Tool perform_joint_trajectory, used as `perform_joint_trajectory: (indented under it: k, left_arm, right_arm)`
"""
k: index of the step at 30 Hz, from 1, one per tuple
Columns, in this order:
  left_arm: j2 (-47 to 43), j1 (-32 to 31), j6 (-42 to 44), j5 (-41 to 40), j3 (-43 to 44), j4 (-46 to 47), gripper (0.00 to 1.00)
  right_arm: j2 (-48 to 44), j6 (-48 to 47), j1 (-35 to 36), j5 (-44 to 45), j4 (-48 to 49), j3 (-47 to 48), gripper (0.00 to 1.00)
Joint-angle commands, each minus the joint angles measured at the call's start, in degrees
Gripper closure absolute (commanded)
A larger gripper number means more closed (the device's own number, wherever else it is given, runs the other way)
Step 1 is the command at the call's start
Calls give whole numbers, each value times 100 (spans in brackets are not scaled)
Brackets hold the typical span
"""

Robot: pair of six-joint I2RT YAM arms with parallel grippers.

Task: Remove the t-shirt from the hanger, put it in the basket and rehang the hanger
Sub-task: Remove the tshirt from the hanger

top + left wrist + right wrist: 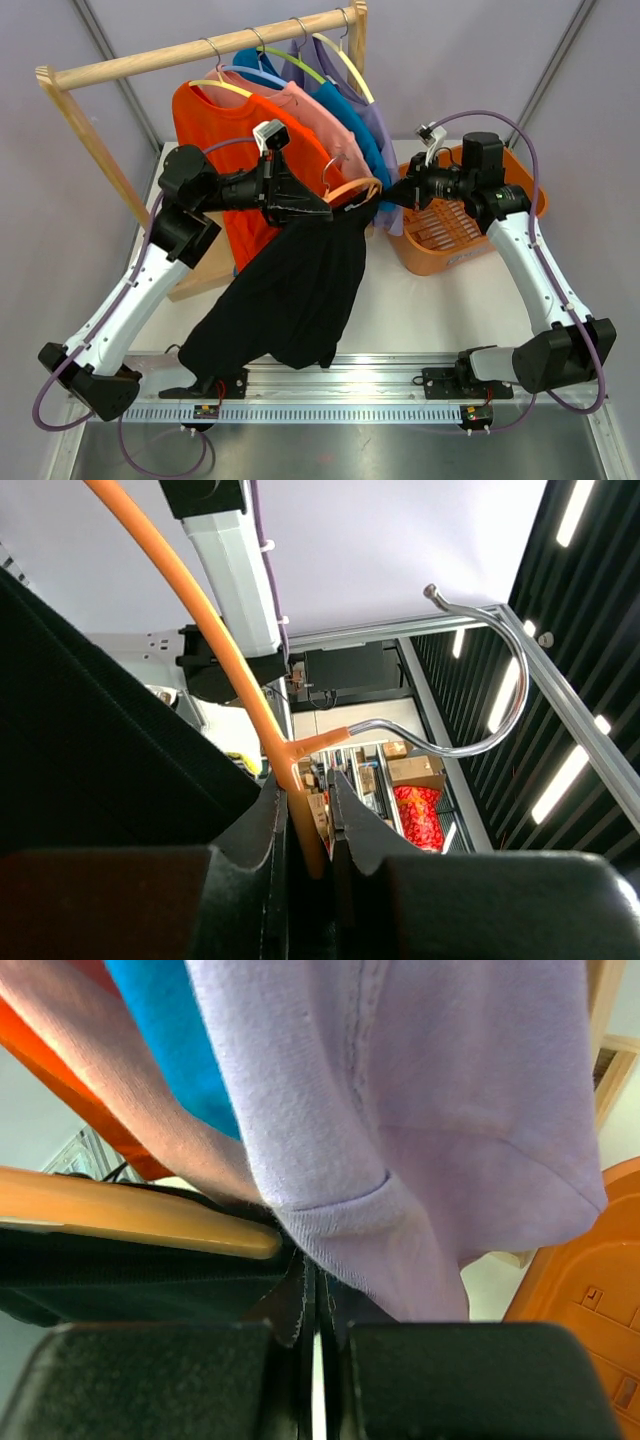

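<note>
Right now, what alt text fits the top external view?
Two arms hold an orange hanger draped with a black t-shirt: the left end effector clamps the hanger, the right end effector pinches the shirt. Behind stand a wooden rack of coloured shirts and an orange basket.

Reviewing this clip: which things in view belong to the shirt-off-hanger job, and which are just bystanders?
In the job:
black t-shirt
orange hanger, clamped by the left gripper
right gripper, pinching the black fabric

Just there:
wooden rack
orange shirt
pink shirt
blue shirt
lavender shirt
orange basket
</note>
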Motion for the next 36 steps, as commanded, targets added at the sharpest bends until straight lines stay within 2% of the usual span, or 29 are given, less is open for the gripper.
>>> perform_joint_trajectory:
  k: [1, 4, 8, 11, 13, 15, 19, 24, 27, 29, 35, 36]
  left_arm:
    - [-799, -190, 483, 1166, 1997, 3060, 100]
    - [-598, -190, 730, 1245, 2621, 2594, 100]
    - [-491, -190, 1530, 1359, 3063, 1129, 100]
    - [-570, -190, 2075, 1403, 2915, 423, 100]
    - [-623, -181, 2356, 1412, 2537, 281, 100]
    - [-728, -181, 2760, 1325, 2143, -296, 100]
    - [-738, -137, 4611, 1140, 1702, -2289, 100]
    - [-387, -58, 5888, 912, 1438, -3382, 100]
    - [-53, -66, 6899, 675, 1587, -4437, 100]
    - [-43, -67, 7060, 525, 1412, -4439, 100]
    - [264, -75, 7789, -196, 1491, -5098, 100]
    - [273, -110, 7824, -336, 1351, -5107, 100]
  right_arm:
    - [569, -915, -430, 2096, -801, -613, 100]
    - [675, -994, -536, 2009, -906, -639, 100]
    - [526, -1047, -545, 1825, -845, -675, 100]
    - [290, -1161, -554, 1291, -818, -727, 100]
    - [113, -1258, -562, 938, -731, -806, 100]
    - [-116, -1328, -562, 411, -739, -859, 100]
    - [-388, -1583, -562, -276, -836, -842, 100]
    - [-591, -2214, -562, -1049, -1335, -570, 100]
    - [-608, -2916, -554, -1366, -1984, -245, 94]
    - [-608, -3339, -571, -1515, -2572, 70, 86]
    - [-687, -4500, -597, -1700, -3436, 835, 68]
    - [-688, -4980, -597, -1770, -3838, 968, 59]
